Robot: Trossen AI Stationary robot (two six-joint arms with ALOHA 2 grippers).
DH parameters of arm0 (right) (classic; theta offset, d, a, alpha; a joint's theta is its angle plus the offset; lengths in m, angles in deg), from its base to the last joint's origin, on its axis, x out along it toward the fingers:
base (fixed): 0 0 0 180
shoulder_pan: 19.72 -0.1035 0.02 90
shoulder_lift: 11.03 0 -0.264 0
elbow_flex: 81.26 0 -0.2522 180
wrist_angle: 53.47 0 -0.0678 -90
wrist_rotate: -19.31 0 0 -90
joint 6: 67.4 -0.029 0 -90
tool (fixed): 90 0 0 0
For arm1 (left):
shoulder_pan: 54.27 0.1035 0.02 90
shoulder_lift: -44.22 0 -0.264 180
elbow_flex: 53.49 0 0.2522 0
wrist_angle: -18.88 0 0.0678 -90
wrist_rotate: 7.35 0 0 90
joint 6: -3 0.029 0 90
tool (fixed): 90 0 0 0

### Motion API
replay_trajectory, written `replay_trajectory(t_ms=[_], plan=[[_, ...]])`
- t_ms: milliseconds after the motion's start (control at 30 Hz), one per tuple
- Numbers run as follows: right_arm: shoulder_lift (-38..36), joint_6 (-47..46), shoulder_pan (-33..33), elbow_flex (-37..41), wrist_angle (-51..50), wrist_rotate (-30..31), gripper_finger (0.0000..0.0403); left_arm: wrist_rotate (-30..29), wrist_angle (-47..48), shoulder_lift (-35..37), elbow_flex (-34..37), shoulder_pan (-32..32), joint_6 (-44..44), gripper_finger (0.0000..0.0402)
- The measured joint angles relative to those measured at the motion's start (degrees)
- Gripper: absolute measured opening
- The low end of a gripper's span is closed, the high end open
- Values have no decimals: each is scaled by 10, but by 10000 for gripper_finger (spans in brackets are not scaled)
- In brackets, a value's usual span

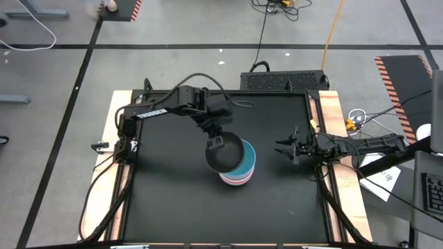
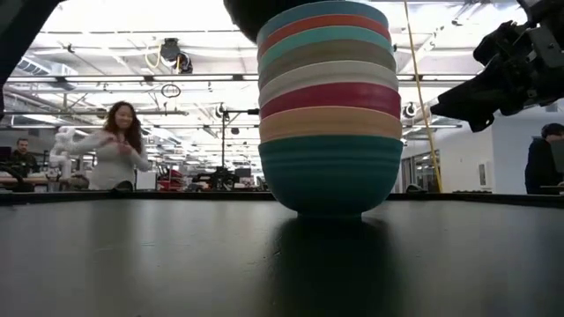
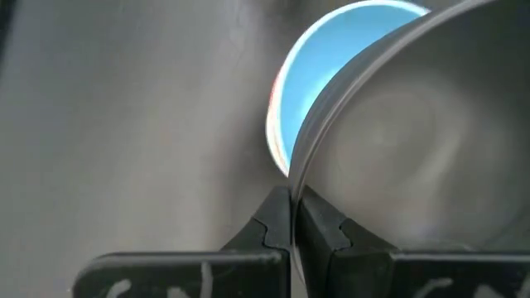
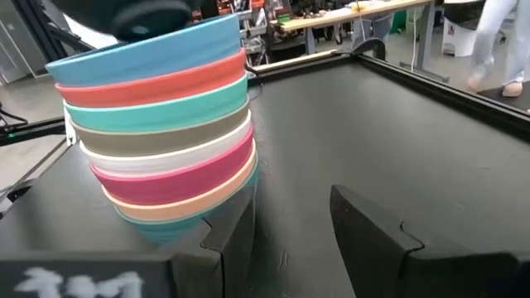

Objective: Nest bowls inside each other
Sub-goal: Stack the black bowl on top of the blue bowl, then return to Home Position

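Note:
A stack of nested bowls [image 1: 243,171] stands on its dark teal bottom bowl [image 2: 328,176] on the black table, with salmon, magenta, white, olive-grey, turquoise, pink-red and blue [image 4: 141,62] above it. My left gripper [image 1: 216,143] is shut on the black bowl [image 1: 227,155], which hangs over the stack, offset toward the table's left. The black bowl's underside shows at the top of the low view [image 2: 256,9]. My right gripper [image 1: 282,149] waits open to the right of the stack, pointing at it [image 4: 290,203]. My left gripper [image 3: 292,203] pinches the black bowl's rim [image 3: 300,170] at its far-left side, one finger inside the bowl and one outside. The fingers come from above, slanting down. The bowl is lifted clear and tilted, partly over the blue bowl [image 3: 331,74].
A raised black frame and wooden boards [image 1: 331,111] border the table. Cables and a black box [image 1: 284,79] lie beyond the far edge. People stand in the room behind [image 2: 115,145]. Bare black surface [image 1: 173,207] lies near and left of the stack.

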Motion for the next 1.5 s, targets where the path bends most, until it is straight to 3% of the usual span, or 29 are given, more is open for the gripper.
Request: replay_trajectory(t_ms=[300, 767, 1133, 1500], plan=[[16, -8, 0, 0, 2, 1, 150, 11, -1, -54, 0, -7, 35, 5], [24, -4, 0, 0, 3, 2, 150, 21, -72, -54, -3, -7, 82, 7], [25, -10, 0, 0, 3, 2, 150, 17, -90, -43, -3, -15, 65, 94], [25, -22, 0, 0, 3, 2, 150, -13, -104, -39, -3, -14, 68, 107]])
